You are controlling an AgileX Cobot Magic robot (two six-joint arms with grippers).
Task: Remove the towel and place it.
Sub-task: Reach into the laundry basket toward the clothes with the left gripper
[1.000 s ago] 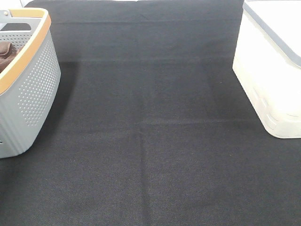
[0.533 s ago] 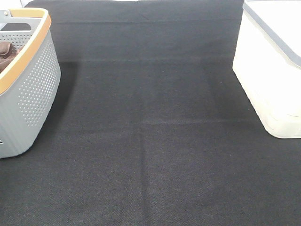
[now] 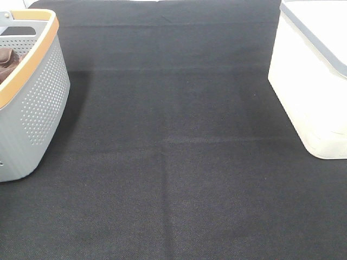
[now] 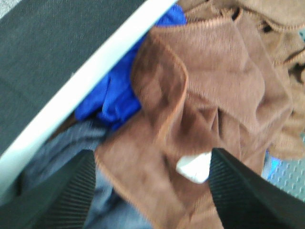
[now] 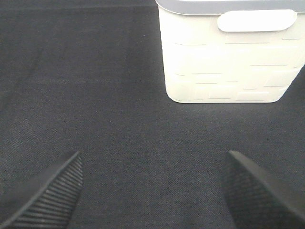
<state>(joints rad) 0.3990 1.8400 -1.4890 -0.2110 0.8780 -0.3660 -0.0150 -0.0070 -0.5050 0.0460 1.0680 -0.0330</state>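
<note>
The left gripper (image 4: 152,188) poised over the towel (image 4: 214,81) in the grey basket (image 3: 38,108)

High view: the grey basket sits at the left edge of the frame, a scrap of the towel showing inside, and the white bin (image 3: 309,92) is at the right edge; no arm is in sight. Left wrist: fingers spread wide above the crumpled towel, its white tag (image 4: 194,167) between them, probably to close on a fold. Right wrist: the right gripper (image 5: 152,191) hangs with fingers apart over the black mat (image 5: 95,95), clear of the work.

The towel (image 4: 214,86) is reddish-brown microfibre with a stitched hem. It lies crumpled and folded over itself inside the basket (image 3: 43,97) at the far left. Its small white tag (image 4: 194,167) shows at 1 corner.
</note>
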